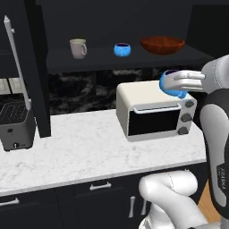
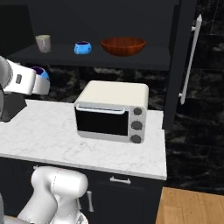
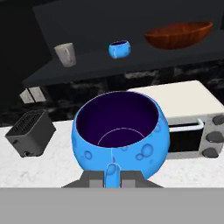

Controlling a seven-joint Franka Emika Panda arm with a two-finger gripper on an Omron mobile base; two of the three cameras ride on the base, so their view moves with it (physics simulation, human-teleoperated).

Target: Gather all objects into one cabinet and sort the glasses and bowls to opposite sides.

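Black cabinetry backs a marbled tabletop where my pincer is clamped on the handle of one blue mug, carried in front and to the left of the toaster oven. To place it well, I'd keep it level, rise over the shelf edge and set it beside the other mugs, away from the bowl. I count two blue mugs, the second shelved, one reddish-brown bowl, one other mug.
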